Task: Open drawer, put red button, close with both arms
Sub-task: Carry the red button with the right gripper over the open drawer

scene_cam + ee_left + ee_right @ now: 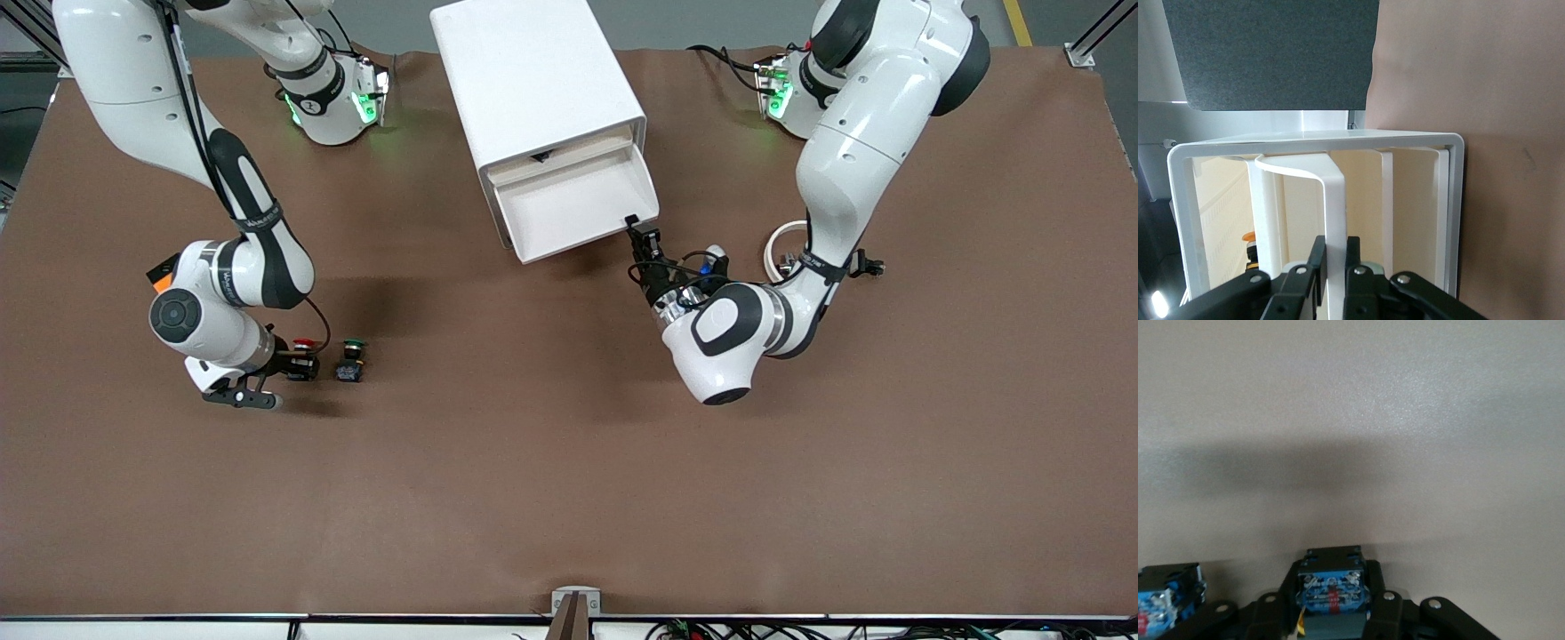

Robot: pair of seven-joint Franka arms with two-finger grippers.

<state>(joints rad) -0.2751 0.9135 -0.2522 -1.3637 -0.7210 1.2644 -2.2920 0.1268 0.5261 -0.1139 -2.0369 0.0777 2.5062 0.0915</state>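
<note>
The white cabinet (533, 80) stands at the table's middle, toward the arms' bases. Its drawer (578, 209) is pulled out toward the front camera, and an orange-capped thing lies inside. My left gripper (636, 227) is shut on the drawer's thin white front panel (1335, 220), at the corner toward the left arm's end. The red button (304, 342) stands on the table toward the right arm's end. My right gripper (298, 363) is closing on it. In the right wrist view its blue-grey body (1331, 597) sits between the black fingers (1375, 593).
A green-capped button (353, 360) stands right beside the red one, toward the table's middle; its body (1165, 603) also shows in the right wrist view. A white ring (781, 244) lies by the left arm. Brown table (569, 462) stretches wide toward the front camera.
</note>
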